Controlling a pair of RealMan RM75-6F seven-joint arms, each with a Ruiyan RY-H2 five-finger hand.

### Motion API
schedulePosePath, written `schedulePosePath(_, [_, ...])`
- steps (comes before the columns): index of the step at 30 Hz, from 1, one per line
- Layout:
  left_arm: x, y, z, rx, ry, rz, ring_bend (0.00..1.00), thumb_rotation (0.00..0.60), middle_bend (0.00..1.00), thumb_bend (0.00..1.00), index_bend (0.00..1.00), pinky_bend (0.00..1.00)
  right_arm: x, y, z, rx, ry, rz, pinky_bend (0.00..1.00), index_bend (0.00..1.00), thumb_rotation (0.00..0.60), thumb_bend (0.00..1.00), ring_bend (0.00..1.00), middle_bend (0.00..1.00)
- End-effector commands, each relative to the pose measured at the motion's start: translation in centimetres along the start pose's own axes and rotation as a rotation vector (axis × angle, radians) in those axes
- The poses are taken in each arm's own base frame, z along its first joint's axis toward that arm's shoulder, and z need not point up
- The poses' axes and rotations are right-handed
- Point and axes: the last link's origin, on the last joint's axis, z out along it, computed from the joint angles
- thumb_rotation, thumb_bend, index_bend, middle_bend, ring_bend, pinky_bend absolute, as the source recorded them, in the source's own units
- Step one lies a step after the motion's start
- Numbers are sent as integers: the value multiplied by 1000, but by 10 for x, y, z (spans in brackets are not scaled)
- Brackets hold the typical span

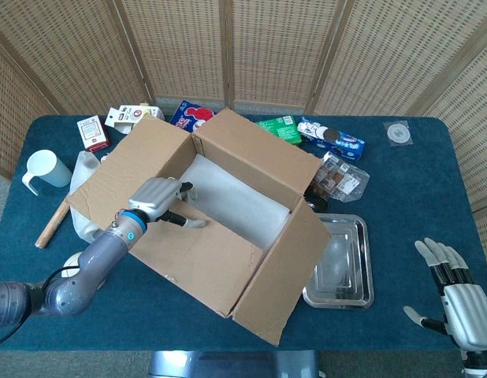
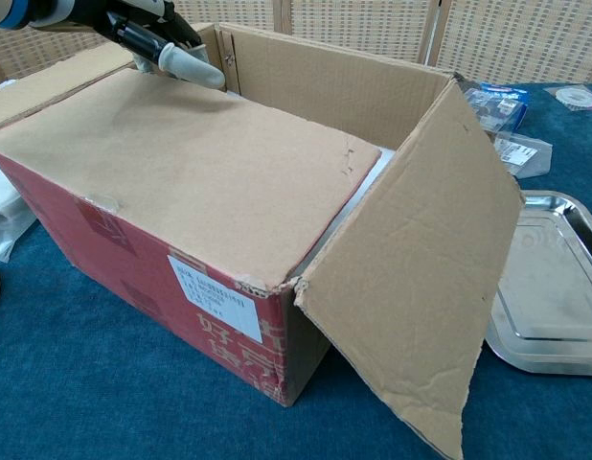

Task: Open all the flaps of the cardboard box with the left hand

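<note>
Cardboard box mid-table on blue cloth, three flaps standing or folded outward, near flap lying flat over the opening. Left hand at that flap's far left edge, fingers curled at the rim, grip unclear. Right hand empty, fingers spread, at the table's near right corner beside a metal tray.

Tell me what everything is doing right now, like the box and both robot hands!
cardboard box: three flaps open
near flap: folded over the top
left robot hand: at near flap's inner edge, holding nothing
right robot hand: open, idle
steel tray: empty
</note>
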Motion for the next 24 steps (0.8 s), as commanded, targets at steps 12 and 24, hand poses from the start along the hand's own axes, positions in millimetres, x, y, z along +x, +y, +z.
schedulePosePath(12, [15,-1,-18,7,-35,-48,296,279,449,0,346,420,-3,-3,-1,8,-7,-9,0,0,600,0,0,0])
schedulePosePath(24, [29,2,-37,-55,-30,-136,300,275,450,0,348,420,-5,-5,-1,17,-10,-17,0,0,600,0,0,0])
